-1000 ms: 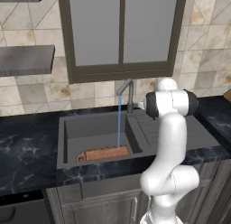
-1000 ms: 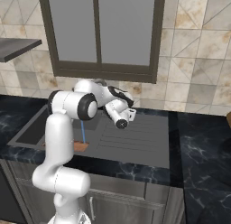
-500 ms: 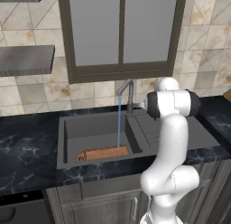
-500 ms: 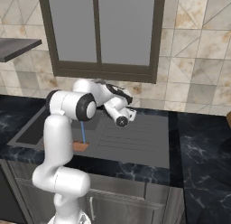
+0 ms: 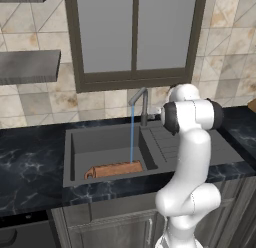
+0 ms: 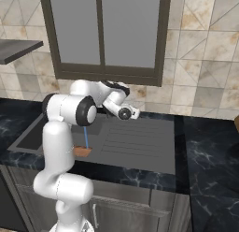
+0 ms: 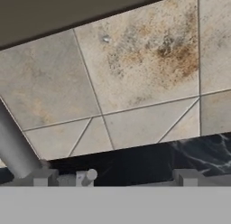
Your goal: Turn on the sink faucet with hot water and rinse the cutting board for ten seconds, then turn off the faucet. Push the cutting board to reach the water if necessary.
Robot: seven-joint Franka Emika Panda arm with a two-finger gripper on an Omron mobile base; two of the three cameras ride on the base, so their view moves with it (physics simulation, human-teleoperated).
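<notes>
Left base view: thin light-blue water stream (image 5: 132, 134) strikes the reddish-brown wooden cutting board (image 5: 114, 169); gripper (image 7: 115, 179) spread wide beside the slim grey metal faucet (image 5: 142, 104).

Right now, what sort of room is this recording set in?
A rendered home kitchen, by the look of it. A dark sink is sunk into a black marbled countertop, its faucet running water onto a cutting board, with a tiled wall and window behind.

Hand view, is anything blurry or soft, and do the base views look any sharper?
Hand view: the wall tiles are soft and smeared, the faucet post blurred. Left base view: the water and cutting board read clearly. Right base view: evenly lit, no glare on the sink.
</notes>
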